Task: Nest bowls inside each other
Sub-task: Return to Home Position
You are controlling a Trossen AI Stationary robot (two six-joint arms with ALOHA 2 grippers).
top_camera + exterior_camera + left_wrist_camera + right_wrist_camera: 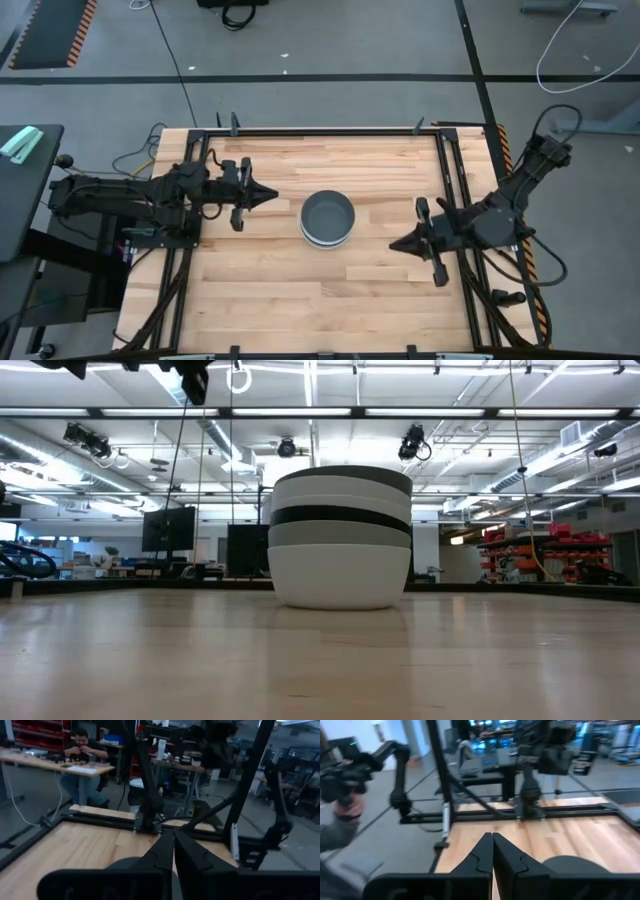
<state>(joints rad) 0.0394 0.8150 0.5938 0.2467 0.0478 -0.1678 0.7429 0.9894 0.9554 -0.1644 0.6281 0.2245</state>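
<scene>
The bowls stand nested in one stack [327, 219] at the middle of the table, a grey bowl on top. The low view shows the stack [341, 537] from the side: a white bowl at the bottom resting on the wood, then grey, black, white and grey rims above it. My left gripper [272, 195] is shut and empty, left of the stack, raised. My right gripper [393, 244] is shut and empty, right of the stack. The top bowl's rim shows in the left wrist view [131, 863] and the right wrist view [575, 864].
The wooden table [260, 280] has a black metal frame around it [330, 130]. A person sits at a bench beyond the table [82, 755]. A hand holding a dark device shows at the right wrist view's side [347, 802].
</scene>
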